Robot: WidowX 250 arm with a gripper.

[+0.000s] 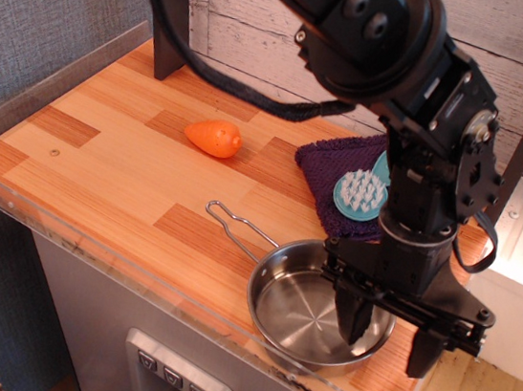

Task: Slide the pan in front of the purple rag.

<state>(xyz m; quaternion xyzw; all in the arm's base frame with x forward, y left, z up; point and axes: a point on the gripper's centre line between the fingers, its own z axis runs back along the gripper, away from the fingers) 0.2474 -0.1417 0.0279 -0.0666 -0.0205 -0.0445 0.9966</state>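
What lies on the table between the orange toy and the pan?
Only bare wood lies between the orange toy and the pan; the pan's wire handle reaches into that stretch, as the single camera view shows.

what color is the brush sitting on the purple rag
Teal with pale bristles; the brush lies on the purple rag, seen clearly in the only view.

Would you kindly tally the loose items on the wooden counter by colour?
Silver: 1, the pan
Purple: 1, the purple rag
Teal: 1, the bristled brush
Orange: 1, the orange toy vegetable
Total: 4
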